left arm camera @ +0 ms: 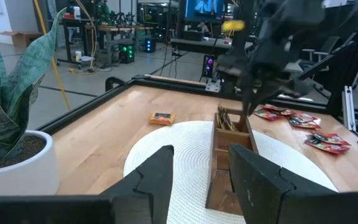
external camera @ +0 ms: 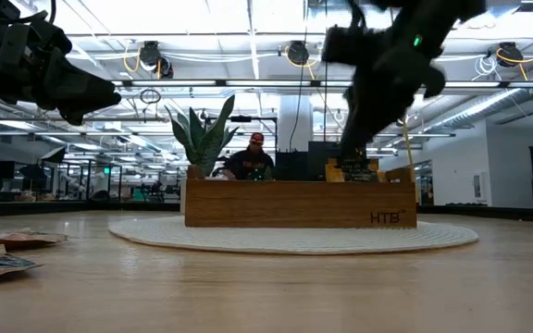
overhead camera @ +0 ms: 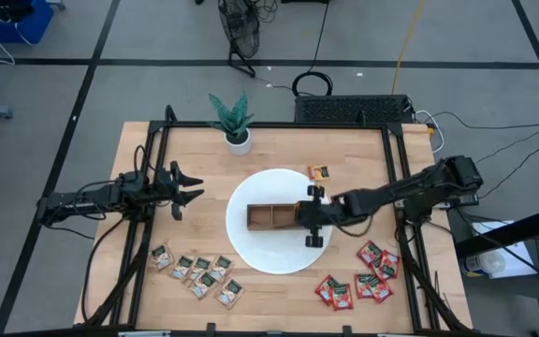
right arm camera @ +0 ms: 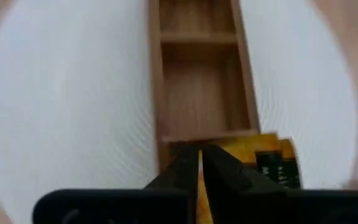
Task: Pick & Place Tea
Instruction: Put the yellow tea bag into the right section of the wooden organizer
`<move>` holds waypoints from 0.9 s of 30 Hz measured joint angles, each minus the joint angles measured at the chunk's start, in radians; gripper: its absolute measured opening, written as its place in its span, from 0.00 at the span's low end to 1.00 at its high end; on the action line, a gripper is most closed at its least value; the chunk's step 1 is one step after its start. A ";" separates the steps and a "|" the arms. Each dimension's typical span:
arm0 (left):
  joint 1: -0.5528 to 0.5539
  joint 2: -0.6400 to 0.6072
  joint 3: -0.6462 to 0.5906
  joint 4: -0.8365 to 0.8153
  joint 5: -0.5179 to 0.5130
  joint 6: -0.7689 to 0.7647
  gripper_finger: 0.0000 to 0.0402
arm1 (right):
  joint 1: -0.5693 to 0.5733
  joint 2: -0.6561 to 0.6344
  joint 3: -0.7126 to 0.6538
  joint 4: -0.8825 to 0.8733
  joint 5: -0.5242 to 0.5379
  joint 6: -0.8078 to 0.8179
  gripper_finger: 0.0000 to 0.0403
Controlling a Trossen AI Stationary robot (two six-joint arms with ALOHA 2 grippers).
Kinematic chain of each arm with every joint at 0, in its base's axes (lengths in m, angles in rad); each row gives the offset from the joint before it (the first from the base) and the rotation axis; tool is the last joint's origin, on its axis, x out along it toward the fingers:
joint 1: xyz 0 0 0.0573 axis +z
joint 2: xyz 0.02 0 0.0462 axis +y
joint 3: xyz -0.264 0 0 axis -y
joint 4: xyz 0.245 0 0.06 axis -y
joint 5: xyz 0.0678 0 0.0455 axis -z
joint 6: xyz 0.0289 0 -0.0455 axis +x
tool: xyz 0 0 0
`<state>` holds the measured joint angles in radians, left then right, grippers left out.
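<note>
The right arm reaches in from the right edge of the worktop point(overhead camera: 204, 150), stretched nearly flat toward the centre, its wrist bent down over the right-hand end of the wooden tray point(overhead camera: 271, 217). The right pincer point(overhead camera: 313, 217) hangs just above that end compartment. In the right wrist view its two dark fingers point(right arm camera: 182, 171) stand pressed almost together, with only a thin sliver between them, and an orange-yellow sachet point(right arm camera: 272, 163) sits in the compartment right beneath the tips; whether the fingers pinch it or only stand over it cannot be told. The other two compartments look bare wood.

The tray lies lengthwise across the white round mat point(overhead camera: 251, 248) at the middle of the worktop. One more orange sachet point(overhead camera: 318, 172) lies on the wood just beyond the mat's far rim. The red sachets point(overhead camera: 368, 271) are scattered near the right front corner, the pale beige sachets point(overhead camera: 199, 273) in a loose group near the left front.

The left arm lies level along the left side, forearm pointing inward, and the left pincer point(overhead camera: 187, 190) hovers above the bare wood left of the mat, well apart from the tray. Its fingers point(left arm camera: 154, 177) stand spread with a clear gap and hold nothing. A potted plant point(overhead camera: 233, 120) stands at the far edge.
</note>
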<state>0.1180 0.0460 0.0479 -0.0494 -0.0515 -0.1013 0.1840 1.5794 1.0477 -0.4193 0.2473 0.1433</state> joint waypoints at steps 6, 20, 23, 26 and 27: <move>0.000 0.000 0.000 0.000 0.000 0.000 0.39 | -0.047 0.059 -0.001 -0.099 -0.066 0.001 0.00; 0.000 0.000 0.000 0.000 0.000 0.000 0.39 | -0.061 0.104 0.001 -0.104 -0.200 -0.026 0.00; 0.000 0.000 0.000 0.000 0.000 0.000 0.39 | -0.069 0.141 0.002 -0.101 -0.196 -0.028 0.00; 0.000 0.000 0.000 0.000 0.000 0.000 0.39 | -0.069 0.165 0.004 -0.097 -0.146 -0.026 0.00; 0.000 0.000 0.000 0.000 0.000 0.000 0.39 | -0.062 0.169 0.004 -0.099 -0.118 -0.025 0.00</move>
<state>0.1181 0.0458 0.0483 -0.0498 -0.0515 -0.1013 0.1215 1.7487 1.0519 -0.5181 0.1296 0.1183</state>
